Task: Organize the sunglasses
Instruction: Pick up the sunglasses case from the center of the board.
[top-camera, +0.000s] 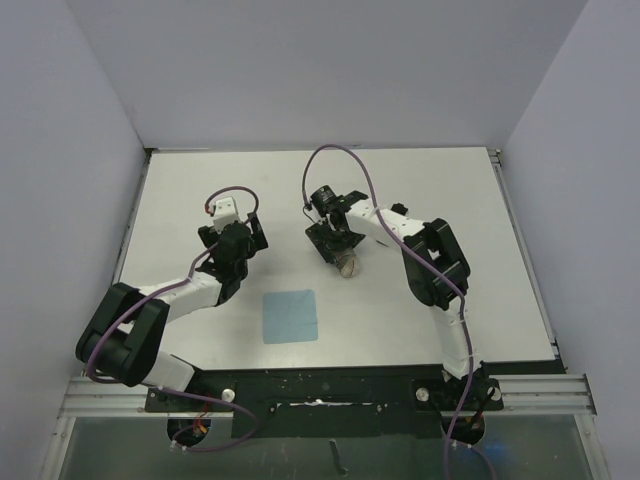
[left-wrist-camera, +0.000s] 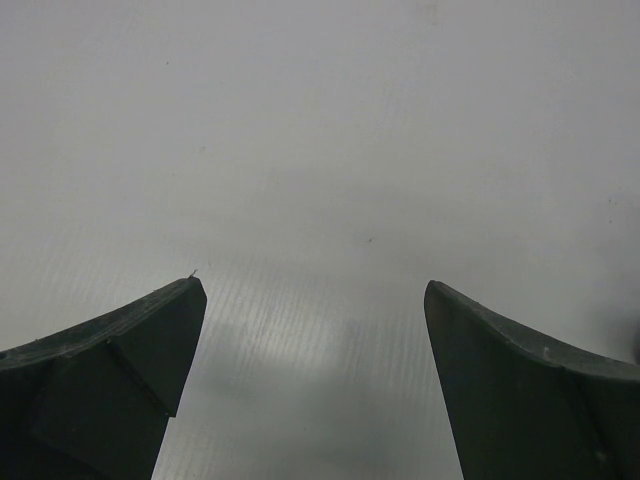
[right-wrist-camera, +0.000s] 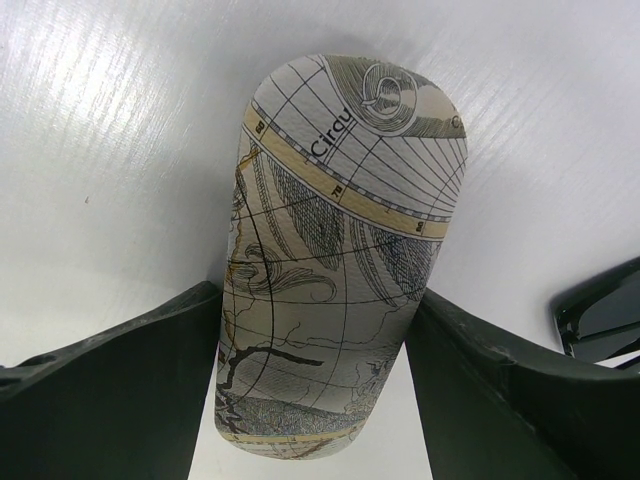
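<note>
Nearest, a light blue square cloth (top-camera: 290, 315) lies flat on the white table (top-camera: 480, 250). The left gripper (left-wrist-camera: 315, 285) hangs with fingers spread wide. The right gripper (right-wrist-camera: 315, 300) clamps the oblong grey-beige map-printed case (right-wrist-camera: 345, 200), lid closed. The glossy black sunglasses (right-wrist-camera: 600, 318) lie just beside it, outside.

The top view looks steeply down from behind the bases at 6 o'clock, covering the whole table (top-camera: 450, 200). The left wrist view faces bare table past the left gripper (left-wrist-camera: 312, 283), close. The right wrist view hugs the case (right-wrist-camera: 345, 150), which also lies near the top view's centre.
</note>
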